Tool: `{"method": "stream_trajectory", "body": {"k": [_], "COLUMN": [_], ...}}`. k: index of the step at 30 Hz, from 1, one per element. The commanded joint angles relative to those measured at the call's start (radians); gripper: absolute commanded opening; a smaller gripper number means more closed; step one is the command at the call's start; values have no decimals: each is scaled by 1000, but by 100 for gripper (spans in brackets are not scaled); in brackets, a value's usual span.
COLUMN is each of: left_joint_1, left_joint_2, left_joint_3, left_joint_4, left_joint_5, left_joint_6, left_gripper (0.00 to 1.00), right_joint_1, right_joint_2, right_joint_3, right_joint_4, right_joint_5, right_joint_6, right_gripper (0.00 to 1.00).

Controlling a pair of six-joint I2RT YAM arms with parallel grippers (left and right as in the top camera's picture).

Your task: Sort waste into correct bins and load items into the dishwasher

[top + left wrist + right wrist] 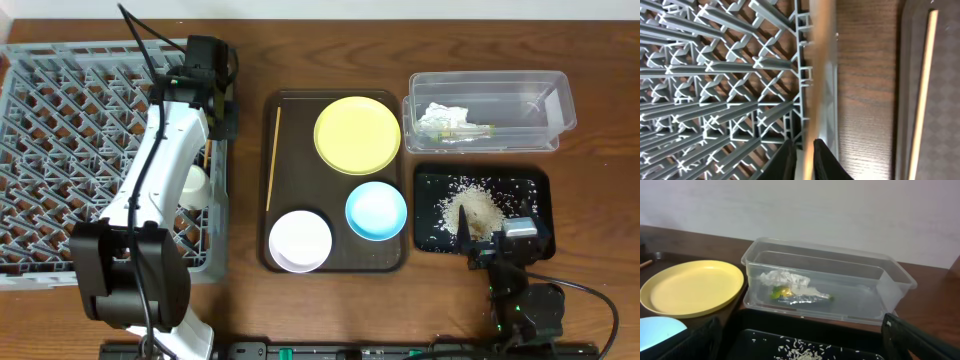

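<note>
Wooden chopstick [815, 75] pinched between the fingers of the left gripper [805, 152], blurred, running on ahead of the tips over the right rim of the rack [50, 130]. Grey lattice below and to the left of that gripper; cup [195, 185] inside it, back from the gripper toward the arm's base, partly under the arm. To the gripper's right a strip of table [865, 100], then the brown tray [947, 100] with the second chopstick [922, 95] flat along its left edge, well apart from the held one. Black tray [760, 342] just under the right gripper [801, 330], fingers spread wide and empty; rice [800, 352] scattered below and ahead of the tips. Straight ahead, just past that tray, the clear tub [855, 280], tissue [785, 277] and wrapper [800, 297] touching on its floor toward the left end. Ahead and left of the right gripper, the yellow plate [692, 287] on the brown tray; blue bowl [657, 330] closer in, beside the left finger. Farther left, the white bowl [300, 240], next to the blue bowl, outside the wrist view
</note>
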Motion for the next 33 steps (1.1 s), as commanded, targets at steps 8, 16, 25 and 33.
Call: {"method": "stream_trajectory", "body": {"k": [8,16,25,33], "left_joint_1": [-8,-31,-26,-75], "left_joint_2": [-159,-151,-143,-138], "left_joint_3": [41,29,27,-27], "left_joint_4": [-38,-63,-34,-56], "left_joint_5": [219,270,260,404], "left_joint_6": [-66,-68,-68,-67], "left_gripper": [43,44,47,47], "right_joint_1": [-6,-6,-6,-6], "right_joint_2": [-6,-6,-6,-6], "right_joint_3": [-4,-4,-4,-3], "right_joint_4": [0,0,0,0], "right_joint_5": [3,3,3,3], "right_joint_6": [-7,-7,-7,-7], "right_gripper": [99,99,99,99]}}
